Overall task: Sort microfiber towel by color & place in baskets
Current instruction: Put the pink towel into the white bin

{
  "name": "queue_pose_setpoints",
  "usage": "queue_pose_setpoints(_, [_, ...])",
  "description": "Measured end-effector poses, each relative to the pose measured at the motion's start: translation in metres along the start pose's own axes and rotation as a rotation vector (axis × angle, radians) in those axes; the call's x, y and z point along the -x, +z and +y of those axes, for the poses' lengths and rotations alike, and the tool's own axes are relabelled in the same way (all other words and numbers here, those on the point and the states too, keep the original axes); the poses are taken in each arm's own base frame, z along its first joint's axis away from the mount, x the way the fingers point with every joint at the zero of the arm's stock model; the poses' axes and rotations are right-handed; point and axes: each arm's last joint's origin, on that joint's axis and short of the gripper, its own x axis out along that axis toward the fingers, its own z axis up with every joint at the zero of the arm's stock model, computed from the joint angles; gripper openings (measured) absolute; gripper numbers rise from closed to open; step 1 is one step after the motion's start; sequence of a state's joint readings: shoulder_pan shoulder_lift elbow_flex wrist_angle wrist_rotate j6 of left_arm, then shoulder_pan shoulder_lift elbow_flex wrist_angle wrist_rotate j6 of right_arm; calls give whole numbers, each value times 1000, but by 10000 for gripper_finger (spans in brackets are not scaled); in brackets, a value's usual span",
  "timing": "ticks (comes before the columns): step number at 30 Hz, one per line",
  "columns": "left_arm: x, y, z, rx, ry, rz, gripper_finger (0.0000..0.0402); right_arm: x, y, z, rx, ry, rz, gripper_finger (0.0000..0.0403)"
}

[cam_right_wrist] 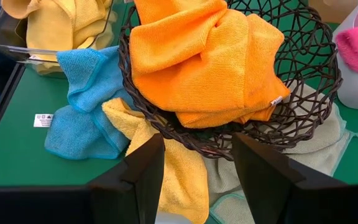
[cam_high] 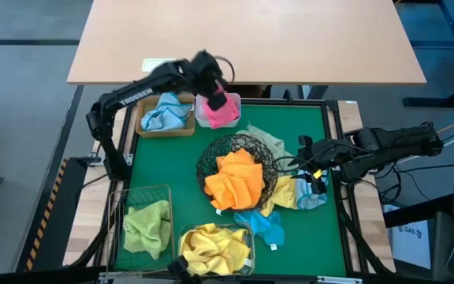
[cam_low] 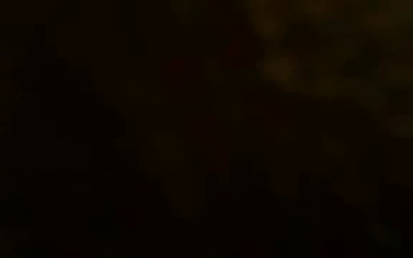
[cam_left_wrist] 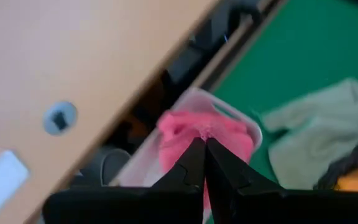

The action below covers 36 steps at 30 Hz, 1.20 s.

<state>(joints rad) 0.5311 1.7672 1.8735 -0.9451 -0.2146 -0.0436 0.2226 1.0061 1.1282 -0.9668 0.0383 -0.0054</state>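
Observation:
My left gripper (cam_high: 216, 96) (cam_left_wrist: 204, 142) is over the white plastic tub (cam_high: 204, 118) at the mat's far edge, shut on a pink towel (cam_high: 222, 112). My right gripper (cam_high: 309, 155) (cam_right_wrist: 196, 167) is open, raised beside the round black wire bowl (cam_high: 207, 160), above a loose yellow towel (cam_right_wrist: 178, 180). Orange towels (cam_high: 235, 177) fill the bowl. A light blue towel (cam_high: 164, 115) lies in the tan tray, a green one (cam_high: 148, 223) in the green mesh basket, and yellow ones (cam_high: 211, 246) in the clear box. The low view is dark. My left gripper pinches a bunched-up fold (cam_left_wrist: 205, 129) at the top of the pink towel between its two shut fingers, coming from above and pointing down. The towel spreads out below the fingers, and its lower part (cam_left_wrist: 173, 146) sits inside the white tub (cam_left_wrist: 143, 163).
Loose on the green mat near the bowl lie a blue towel (cam_high: 263, 224), a yellow one (cam_high: 284, 193), a pale green one (cam_high: 273, 142) and a light blue one (cam_high: 315, 199). A wooden table (cam_high: 251, 39) stands beyond the far edge.

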Motion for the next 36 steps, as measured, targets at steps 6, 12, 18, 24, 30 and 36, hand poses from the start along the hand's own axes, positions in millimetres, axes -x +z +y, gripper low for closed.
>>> queue_pose_setpoints(6, [-52, -36, -11, -17, 2, 55, 0, 0, 0, 0, 0, 0, 0, 189])
queue_pose_setpoints(12, [-95, -70, -9, 13, -36, 22, 0, 0, 0, 0, 0, 0, 0, 189])
queue_pose_setpoints(18, [-118, -96, -3, 38, -71, 2, 0, 0, 0, 0, 0, 0, 0, 189])
queue_pose_setpoints(24, [-126, -114, 2, 43, -50, 61, 0, 0, 0, 0, 0, 0, 0, 189])
queue_pose_setpoints(30, [-126, -116, 2, 42, -44, 65, 0, 0, 0, 0, 0, 0, 0, 189])
queue_pose_setpoints(36, [-125, -112, 3, 59, -44, 55, 1, 0, 0, 0, 0, 0, 0, 189])
